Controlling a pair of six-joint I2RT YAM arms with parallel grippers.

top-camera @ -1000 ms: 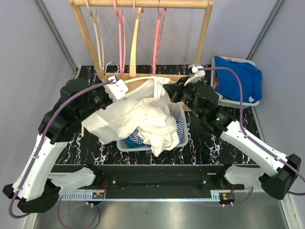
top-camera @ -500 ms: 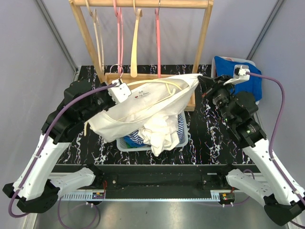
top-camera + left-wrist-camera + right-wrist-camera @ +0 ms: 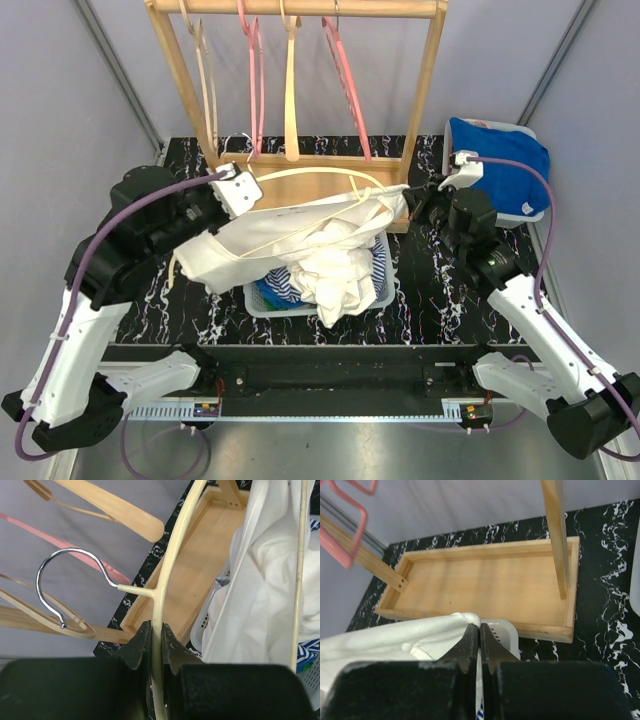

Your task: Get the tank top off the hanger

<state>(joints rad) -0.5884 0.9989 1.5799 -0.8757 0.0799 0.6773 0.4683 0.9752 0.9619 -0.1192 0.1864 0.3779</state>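
The white tank top [image 3: 300, 235] hangs stretched between both arms above the basket, still draped over the cream hanger [image 3: 300, 176]. My left gripper [image 3: 232, 188] is shut on the hanger's cream shoulder bar [image 3: 159, 605], just below its chrome hook [image 3: 65, 580]. My right gripper [image 3: 412, 200] is shut on the tank top's white edge [image 3: 420, 635] and holds it out to the right. In the right wrist view the cloth [image 3: 492, 680] runs down between the closed fingers.
A white basket [image 3: 372, 285] with blue striped clothes stands under the tank top. The wooden rack [image 3: 425, 90] with pink and wooden hangers stands behind, its base tray [image 3: 485, 585] close to my right gripper. A blue cloth lies in a bin [image 3: 500, 165] at right.
My right gripper swung out to the right with the tank top's edge, stretching the cloth, then came back a little left and down. The left gripper held the hanger almost still.
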